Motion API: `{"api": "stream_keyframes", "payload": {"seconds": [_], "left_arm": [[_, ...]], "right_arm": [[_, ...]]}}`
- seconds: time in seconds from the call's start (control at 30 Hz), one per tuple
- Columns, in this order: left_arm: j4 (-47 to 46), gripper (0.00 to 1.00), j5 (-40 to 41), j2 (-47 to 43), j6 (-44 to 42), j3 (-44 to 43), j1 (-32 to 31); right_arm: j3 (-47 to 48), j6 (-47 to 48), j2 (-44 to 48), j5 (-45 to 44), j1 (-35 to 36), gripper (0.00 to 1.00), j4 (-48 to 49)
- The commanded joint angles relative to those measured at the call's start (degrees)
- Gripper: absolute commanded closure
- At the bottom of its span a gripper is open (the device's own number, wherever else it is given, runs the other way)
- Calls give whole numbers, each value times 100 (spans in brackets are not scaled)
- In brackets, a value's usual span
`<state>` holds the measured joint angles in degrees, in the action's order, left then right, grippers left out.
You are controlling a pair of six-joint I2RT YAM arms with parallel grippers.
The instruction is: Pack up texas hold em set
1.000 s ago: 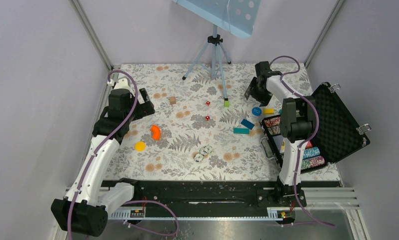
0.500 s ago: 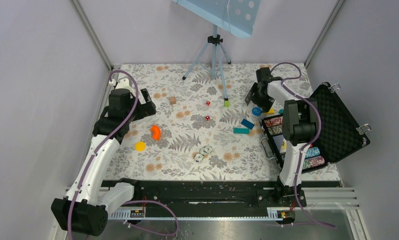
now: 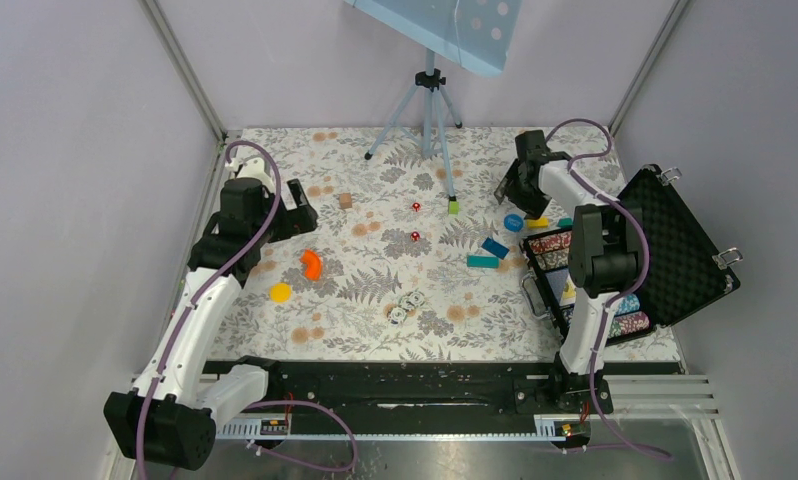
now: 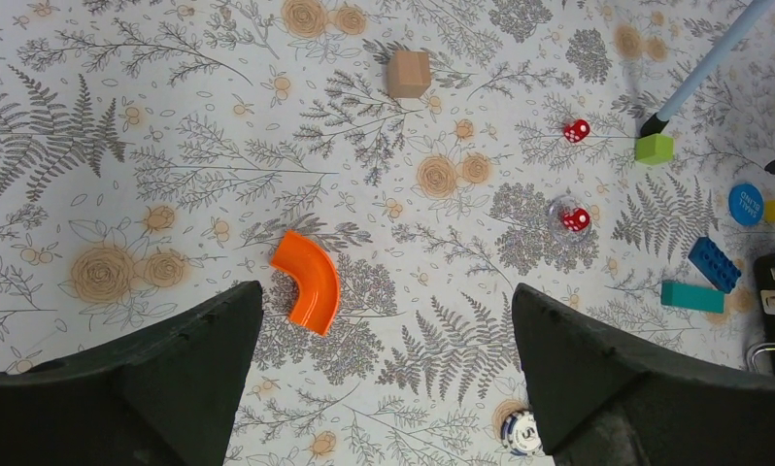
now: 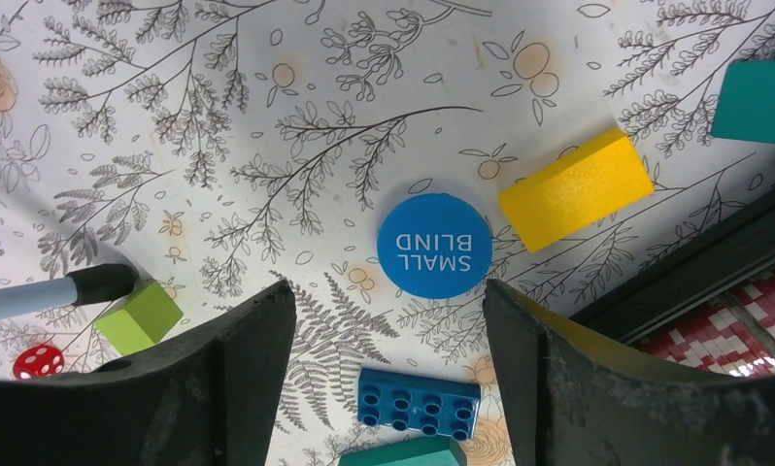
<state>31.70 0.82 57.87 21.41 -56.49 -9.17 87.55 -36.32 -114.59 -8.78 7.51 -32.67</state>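
Note:
The black texas hold em case (image 3: pixel 680 250) lies open at the right, foam lid up, with rows of chips (image 3: pixel 627 314) in its base. A blue round "SMALL BLIND" disc (image 5: pixel 434 246) lies flat on the floral cloth just left of the case. My right gripper (image 5: pixel 386 303) hovers open over it, and nothing is between its fingers. Two red dice (image 3: pixel 415 206) (image 3: pixel 414 236) and a few loose chips (image 3: pixel 405 305) lie mid-table. A yellow disc (image 3: pixel 280 292) lies at the left. My left gripper (image 4: pixel 388 301) is open and empty, high above the cloth.
Toy bricks crowd the disc: a yellow brick (image 5: pixel 575 187), a blue brick (image 5: pixel 419 398), teal bricks (image 5: pixel 760 100). A green cube (image 5: pixel 141 316) and a tripod leg (image 5: pixel 44 294) lie to its left. An orange curved piece (image 4: pixel 308 282) and a brown cube (image 4: pixel 408 73) lie near my left gripper.
My right gripper dipped toward the blue disc, then drew back a little; the disc lies where it was. The left arm shifted only slightly.

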Motion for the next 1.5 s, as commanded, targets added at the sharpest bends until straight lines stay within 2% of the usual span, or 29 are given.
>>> {"api": "stream_keyframes", "payload": {"seconds": [0.0,0.1,0.23,0.3,0.33,0.87,1.2,1.47], "left_arm": [[-277,1,-215,0,-69,-5,21],[-279,1,-225,-4,-84,1,20],[-279,1,-259,-6,-93,6,20],[-273,1,-303,9,-84,6,25],[-277,1,-330,14,-84,2,21],[-306,1,-532,59,-49,6,12],[-310,1,-575,42,-42,7,12],[-306,1,-563,5,-40,4,13]], "right_arm": [[47,-163,-112,-398,114,21,3],[56,-271,-142,-489,216,12,8],[-22,-477,-72,-735,282,9,13],[-56,-590,-42,-755,287,1,9],[-80,-679,-18,-766,286,1,13],[-3,-2355,-97,-1381,338,1,-360],[194,-2903,-237,-1611,446,1,-803],[346,-2974,-324,-1781,519,3,-935]]}}
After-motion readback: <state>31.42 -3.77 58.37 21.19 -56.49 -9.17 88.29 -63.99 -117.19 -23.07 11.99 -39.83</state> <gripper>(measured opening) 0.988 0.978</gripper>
